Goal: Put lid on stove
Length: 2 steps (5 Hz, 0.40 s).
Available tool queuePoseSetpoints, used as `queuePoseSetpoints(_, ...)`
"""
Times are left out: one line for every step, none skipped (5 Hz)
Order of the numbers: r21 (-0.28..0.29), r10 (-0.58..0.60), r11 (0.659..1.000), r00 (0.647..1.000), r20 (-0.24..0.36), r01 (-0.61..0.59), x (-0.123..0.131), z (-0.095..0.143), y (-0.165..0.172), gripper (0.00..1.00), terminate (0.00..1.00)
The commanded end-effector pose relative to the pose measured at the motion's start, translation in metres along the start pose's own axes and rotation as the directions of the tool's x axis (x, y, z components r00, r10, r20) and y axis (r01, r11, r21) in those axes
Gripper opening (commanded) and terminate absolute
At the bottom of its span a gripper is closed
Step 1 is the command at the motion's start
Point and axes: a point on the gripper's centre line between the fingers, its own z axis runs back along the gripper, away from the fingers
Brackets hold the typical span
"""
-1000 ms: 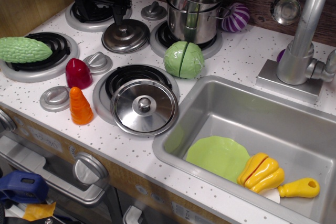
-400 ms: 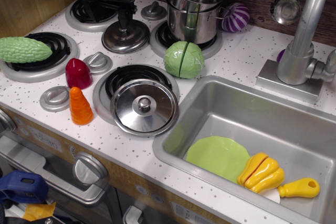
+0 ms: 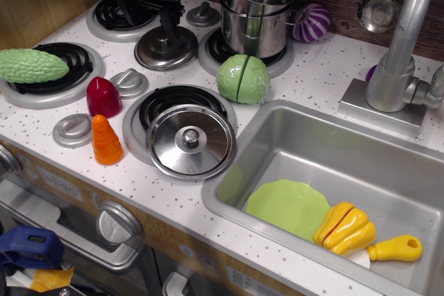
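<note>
Steel lid (image 3: pixel 166 48) still between the back burners (image 3: pixel 305 81) | pincer (image 3: pixel 166 24) open at its knob

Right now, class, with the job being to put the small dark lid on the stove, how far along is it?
Done: the claw has reached the small dark lid, its tips at the centre knob. In hand: the lid sits on the white speckled stove top between the back burners; the claw does not grip the knob yet. Left: gripping the lid, lifting it and putting it on the stove. The larger bright lid lies untouched on the front burner.
</note>
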Motion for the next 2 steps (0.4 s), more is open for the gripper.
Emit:
queuePoseSetpoints(0.010,0.004,1.000,0.998,0.059,-0.004,0.0124,0.0106,0.0083,1.00,0.00)
queuePoseSetpoints(-0.012,0.010,1.000,0.998,0.063,-0.009,0.0127,0.0019,0.0081,1.00,0.00)
